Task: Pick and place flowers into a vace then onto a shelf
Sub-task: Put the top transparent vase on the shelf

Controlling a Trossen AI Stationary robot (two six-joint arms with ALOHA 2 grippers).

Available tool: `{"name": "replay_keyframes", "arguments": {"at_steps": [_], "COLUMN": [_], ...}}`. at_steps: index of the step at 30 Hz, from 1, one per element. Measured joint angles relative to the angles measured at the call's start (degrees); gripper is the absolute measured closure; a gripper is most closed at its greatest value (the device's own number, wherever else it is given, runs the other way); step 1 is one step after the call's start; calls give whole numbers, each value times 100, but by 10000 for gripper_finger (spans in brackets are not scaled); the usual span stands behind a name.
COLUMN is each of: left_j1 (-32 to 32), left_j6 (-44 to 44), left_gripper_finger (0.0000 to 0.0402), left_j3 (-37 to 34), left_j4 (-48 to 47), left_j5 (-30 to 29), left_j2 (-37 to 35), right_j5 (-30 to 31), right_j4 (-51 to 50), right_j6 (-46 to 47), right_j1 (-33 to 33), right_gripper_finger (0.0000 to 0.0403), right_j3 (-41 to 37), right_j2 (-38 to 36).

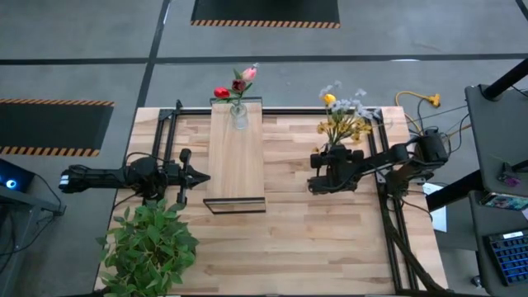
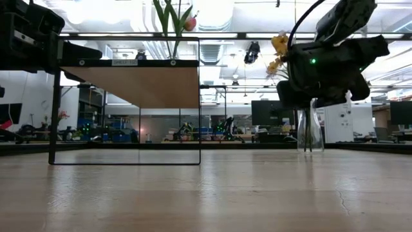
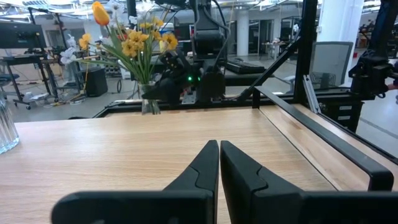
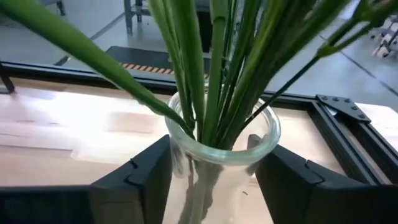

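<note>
A clear glass vase (image 4: 221,155) holding yellow sprays, pale blossoms and an orange-yellow bloom (image 1: 342,122) stands with its base on the table (image 2: 309,132) near the far right. My right gripper (image 1: 334,153) reaches it from the near side and is shut on it (image 4: 211,146). The light-wood shelf (image 1: 235,153) stands mid-table on its black frame. A second vase with red and pink tulips (image 1: 238,97) stands on the shelf's far end. My left gripper (image 1: 202,176) hovers shut (image 3: 219,143) beside the shelf's left edge, at about board height (image 2: 138,84). My right gripper pinches the glass vase between its two fingers, just below the flared rim (image 4: 177,158). One finger (image 4: 152,171) lies against each side of the wall. The fingers come in about level from the table's near side. The vase stays upright with its base on the table (image 2: 309,149).
A bushy green leafy plant (image 1: 153,243) sits at the table's near left corner. Black frame rails (image 1: 384,177) run along the table's right and far sides. A yellow cable (image 1: 417,99) lies beyond the far right corner. Bare wood lies between the shelf and my right arm (image 1: 289,214).
</note>
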Motion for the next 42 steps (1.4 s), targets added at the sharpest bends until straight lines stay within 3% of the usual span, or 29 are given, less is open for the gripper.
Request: {"name": "replay_keyframes", "arguments": {"at_steps": [5, 20, 42], "left_j1": [0, 0, 0], "left_j6": [0, 0, 0], "left_gripper_finger": [402, 402, 402], "left_j3": [1, 2, 0], "left_j4": [-1, -1, -1], "left_j5": [0, 0, 0], "left_j2": [1, 1, -1], "right_j5": [116, 53, 133], "right_j4": [24, 44, 145], "right_j6": [137, 112, -602], "right_j1": [-7, 86, 1960], "right_gripper_finger": [224, 229, 230], "right_j3": [7, 0, -17], "right_j2": [165, 139, -637]}}
